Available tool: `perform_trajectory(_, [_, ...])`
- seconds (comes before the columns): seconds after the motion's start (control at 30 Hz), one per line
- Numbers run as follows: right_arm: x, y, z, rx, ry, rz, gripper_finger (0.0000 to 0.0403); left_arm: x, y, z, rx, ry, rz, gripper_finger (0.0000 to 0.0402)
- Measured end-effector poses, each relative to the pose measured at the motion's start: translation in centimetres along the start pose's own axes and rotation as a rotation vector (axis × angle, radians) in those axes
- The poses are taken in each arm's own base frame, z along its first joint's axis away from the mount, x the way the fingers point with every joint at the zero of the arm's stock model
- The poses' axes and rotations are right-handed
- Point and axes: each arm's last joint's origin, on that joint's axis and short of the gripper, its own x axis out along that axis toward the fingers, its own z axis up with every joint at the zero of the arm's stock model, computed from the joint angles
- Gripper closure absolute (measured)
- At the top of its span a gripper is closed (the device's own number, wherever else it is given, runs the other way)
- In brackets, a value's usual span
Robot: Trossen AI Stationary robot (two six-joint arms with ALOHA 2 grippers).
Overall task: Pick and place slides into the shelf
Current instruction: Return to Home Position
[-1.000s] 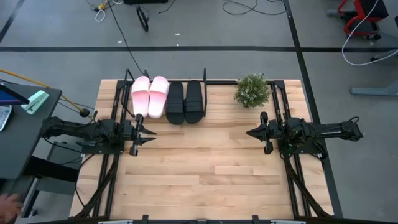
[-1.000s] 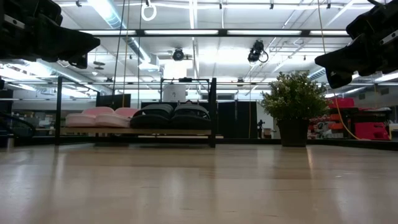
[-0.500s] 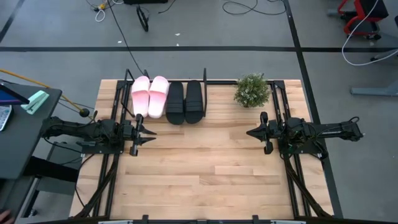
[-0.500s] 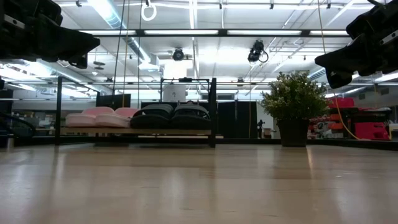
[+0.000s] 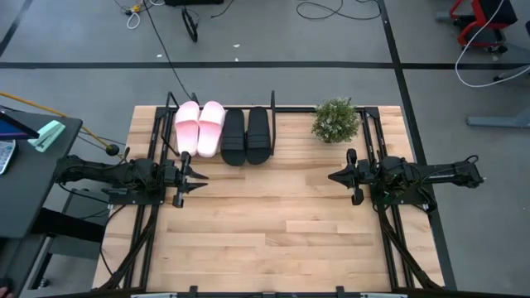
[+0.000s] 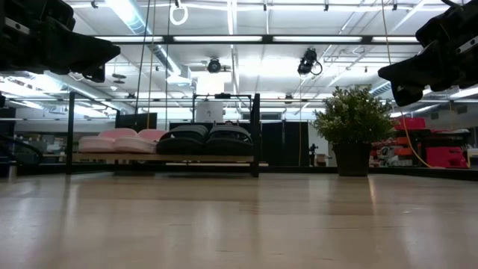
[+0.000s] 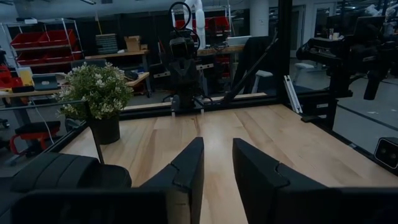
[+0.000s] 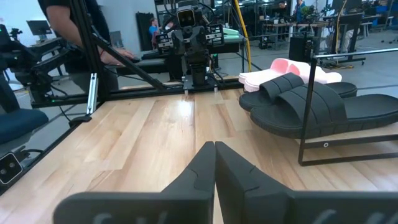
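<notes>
Nothing has moved in the last second. On the pale wooden worktop (image 5: 273, 223), the black-barred shelf (image 5: 272, 105) at the far edge holds all four slides, two pale pink (image 5: 199, 128) and two black (image 5: 246, 135), so placing looks finished. My left pincer (image 5: 197, 177) rests slightly apart at the left. My right pincer (image 5: 334, 176) rests closed at the right. Only the right wrist view shows a person beyond the worktop.

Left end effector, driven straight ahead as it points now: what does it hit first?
Way looks free over the table, then likely the right end effector facing it; depth is unclear.
</notes>
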Motion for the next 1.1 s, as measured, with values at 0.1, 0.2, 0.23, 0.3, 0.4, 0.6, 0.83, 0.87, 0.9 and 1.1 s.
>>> perform_trajectory(0.1, [0.00,0.00,0.00,0.000,0.000,0.000,0.0389,0.00,0.00,0.00,0.000,0.000,0.000,0.0312])
perform_trajectory(0.2, [0.00,0.00,0.00,0.000,0.000,0.000,0.0389,0.00,0.00,0.00,0.000,0.000,0.000,0.0318])
perform_trajectory(0.23, [0.00,0.00,0.00,0.000,0.000,0.000,0.0389,0.00,0.00,0.00,0.000,0.000,0.000,0.0320])
perform_trajectory(0.3, [0.00,0.00,0.00,0.000,0.000,0.000,0.0389,0.00,0.00,0.00,0.000,0.000,0.000,0.0323])
perform_trajectory(0.4, [0.00,0.00,0.00,0.000,0.000,0.000,0.0389,0.00,0.00,0.00,0.000,0.000,0.000,0.0323])
perform_trajectory(0.6, [0.00,0.00,0.00,0.000,0.000,0.000,0.0386,0.00,0.00,0.00,0.000,0.000,0.000,0.0313])
perform_trajectory(0.83, [0.00,0.00,0.00,0.000,0.000,0.000,0.0387,0.00,0.00,0.00,0.000,0.000,0.000,0.0308])
perform_trajectory(0.87, [0.00,0.00,0.00,0.000,0.000,0.000,0.0387,0.00,0.00,0.00,0.000,0.000,0.000,0.0308])
perform_trajectory(0.9, [0.00,0.00,0.00,0.000,0.000,0.000,0.0387,0.00,0.00,0.00,0.000,0.000,0.000,0.0308])
perform_trajectory(1.1, [0.00,0.00,0.00,0.000,0.000,0.000,0.0385,0.00,0.00,0.00,0.000,0.000,0.000,0.0312])
